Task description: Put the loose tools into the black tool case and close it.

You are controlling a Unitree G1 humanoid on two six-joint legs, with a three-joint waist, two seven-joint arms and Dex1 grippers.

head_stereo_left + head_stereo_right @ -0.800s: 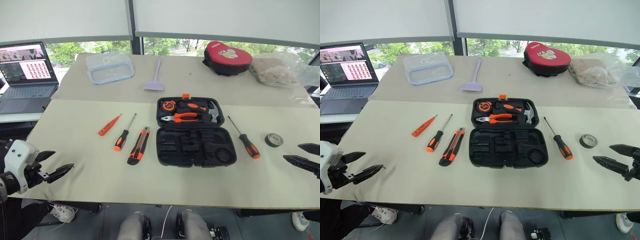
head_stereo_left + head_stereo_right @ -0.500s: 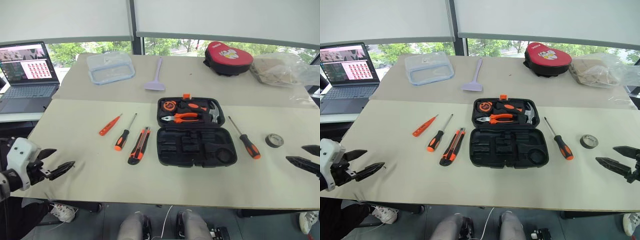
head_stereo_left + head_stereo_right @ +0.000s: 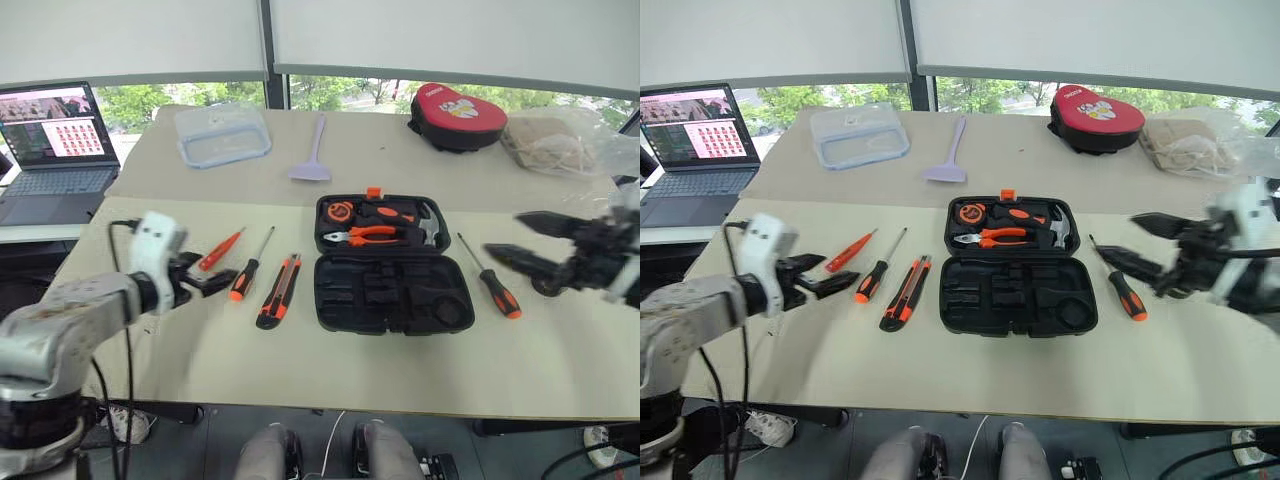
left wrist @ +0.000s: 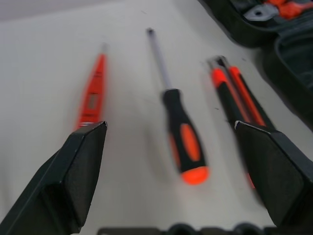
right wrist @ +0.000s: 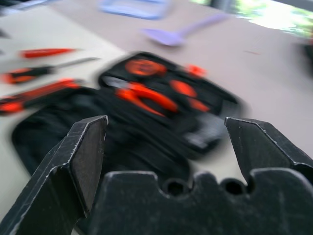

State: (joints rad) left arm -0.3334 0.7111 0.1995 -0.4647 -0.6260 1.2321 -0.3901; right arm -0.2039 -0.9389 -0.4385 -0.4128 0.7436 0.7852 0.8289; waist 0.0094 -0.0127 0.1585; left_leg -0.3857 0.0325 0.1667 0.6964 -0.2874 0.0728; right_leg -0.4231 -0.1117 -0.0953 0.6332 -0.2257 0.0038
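left gripper (image 3: pixel 215 278): spread, empty, above 3 loose tools by worktop's left edge | right gripper (image 3: pixel 1140 245): spread, empty, over black-and-orange screwdriver (image 3: pixel 1121 285); probably hides tape roll | rectangular black plastic tool case (image 3: pixel 390 262): open, mid-worktop | risk: jaws straddling neighbours nudge slim all-orange screwdriver (image 4: pixel 93 93) or orange-and-black utility knife (image 4: pixel 234 93)

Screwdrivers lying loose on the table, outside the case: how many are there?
3. A slim orange screwdriver and a black-and-orange screwdriver lie left of the black tool case; another black-and-orange one lies right of it.
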